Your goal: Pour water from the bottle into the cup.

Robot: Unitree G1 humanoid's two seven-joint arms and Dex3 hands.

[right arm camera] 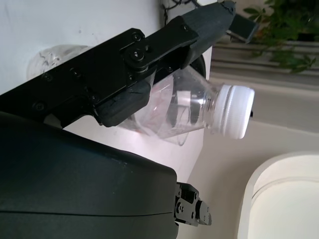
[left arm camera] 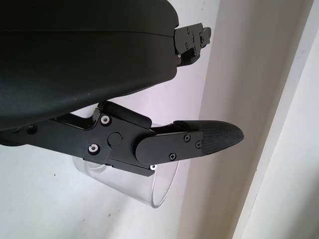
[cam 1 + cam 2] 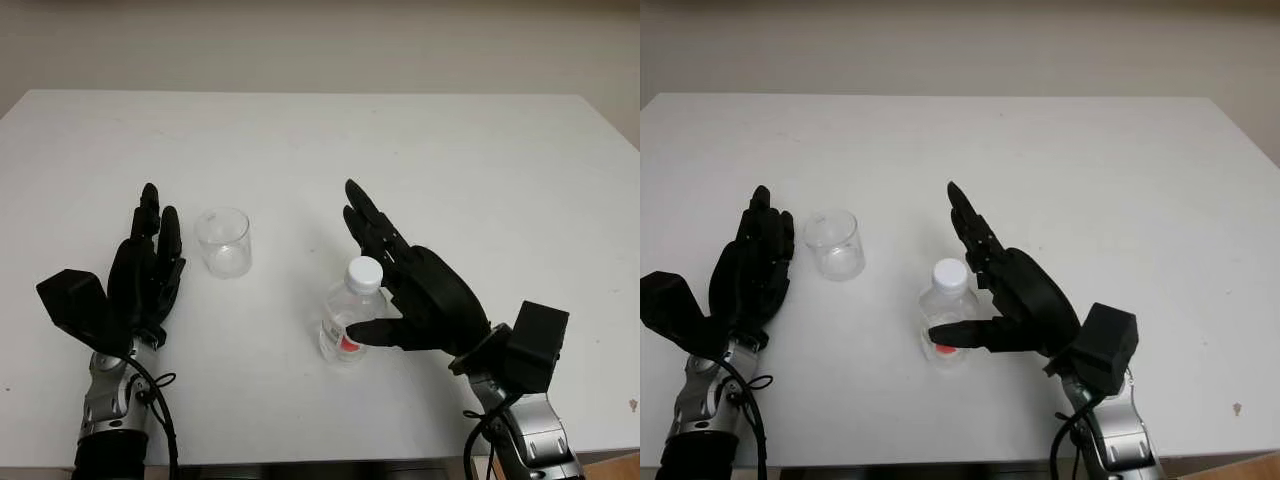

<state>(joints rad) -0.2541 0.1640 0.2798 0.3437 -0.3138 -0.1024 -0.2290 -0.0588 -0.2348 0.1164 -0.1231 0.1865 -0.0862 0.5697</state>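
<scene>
Nearest, toward the right: a small clear plastic bottle (image 3: pixel 349 322) with a ribbed white screw cap (image 3: pixel 365 272) and a red-and-white label, standing upright on the table. Smooth, see-through walls, rounded shoulders under the cap.

Close against its right side, the black right hand (image 3: pixel 420 290) — matte, hard-shelled, jointed, with visible screws at the knuckles. Open around the bottle but not clamped: thumb (image 3: pixel 375 333) across the near side of the label, fingers (image 3: pixel 365 222) stretched up and past the cap on the far side. Contact between thumb and bottle hard to judge; nothing lifted.

To the left, the black left hand (image 3: pixel 145 275), open and holding nothing, just left of the cup and apart from it.

A little farther back, between the two hands: a short clear plastic cup (image 3: pixel 223 241), cylindrical with a thin rim, upright, well apart from the bottle.

Underneath everything, a smooth white table (image 3: pixel 480 170) — matte, with a few faint marks. Beyond its far edge, a plain pale wall (image 3: pixel 320 40).
</scene>
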